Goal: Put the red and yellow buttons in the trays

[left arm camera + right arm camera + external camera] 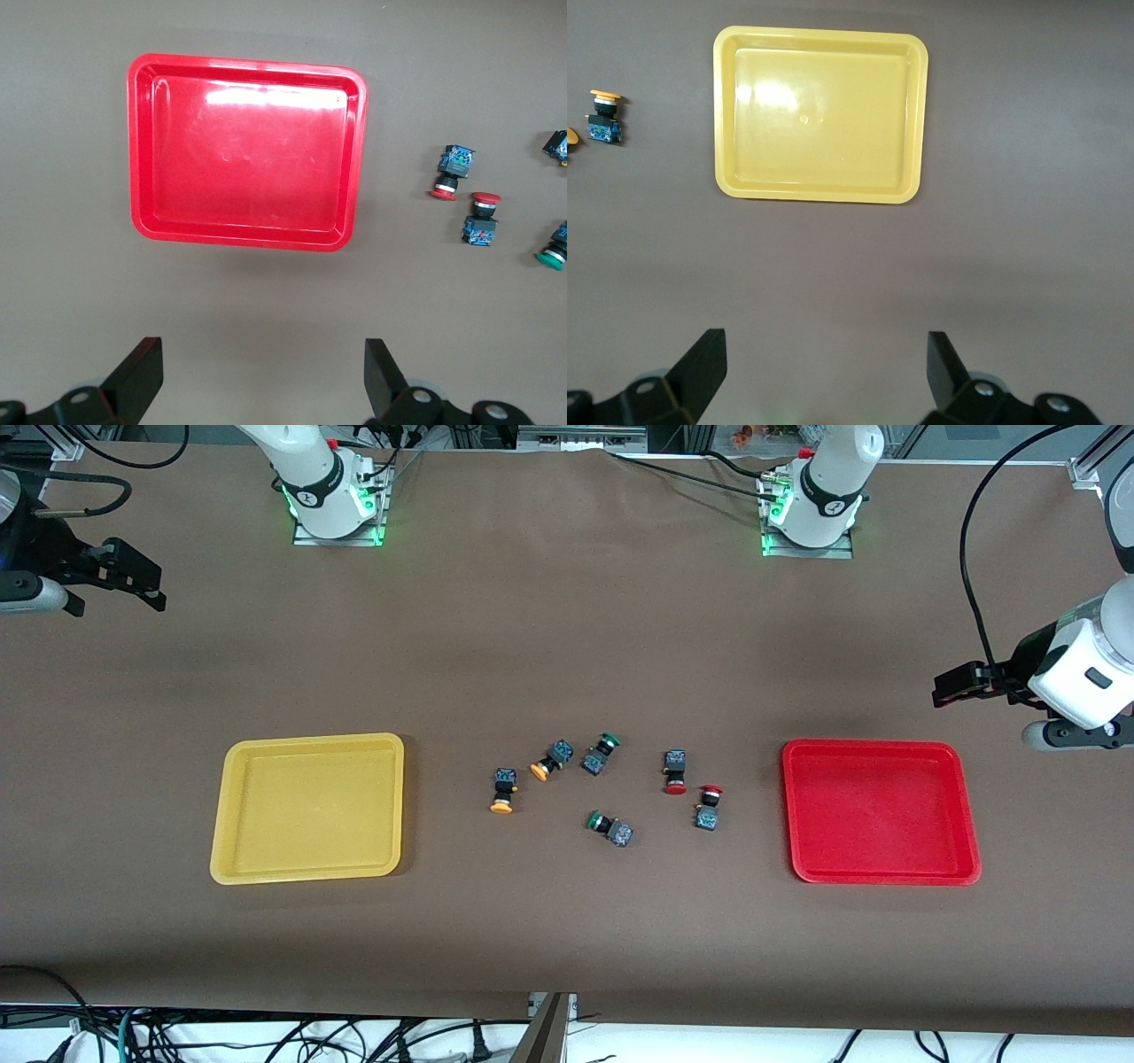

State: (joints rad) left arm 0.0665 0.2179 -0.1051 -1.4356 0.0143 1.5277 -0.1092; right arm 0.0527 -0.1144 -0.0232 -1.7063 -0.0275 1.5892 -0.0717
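Two red-capped buttons [675, 771] [708, 807] and two yellow-capped buttons [503, 790] [551, 760] lie on the table between the yellow tray [307, 740] and the red tray [880, 746]. Both trays hold nothing. My left gripper [961, 686] is open and empty, up over the table by the red tray at the left arm's end. Its wrist view shows the gripper [263, 376], the red tray [142, 150] and both red buttons [450, 171] [481, 219]. My right gripper [137, 583] is open and empty, up over the right arm's end. Its wrist view shows the gripper [824, 372], the yellow tray [726, 115], one yellow button [604, 117] and part of the other.
Two green-capped switches [601, 753] [610, 827] lie among the buttons. Both show at least partly in the left wrist view [555, 248]. The brown table [567, 646] is bare between the arm bases and the trays.
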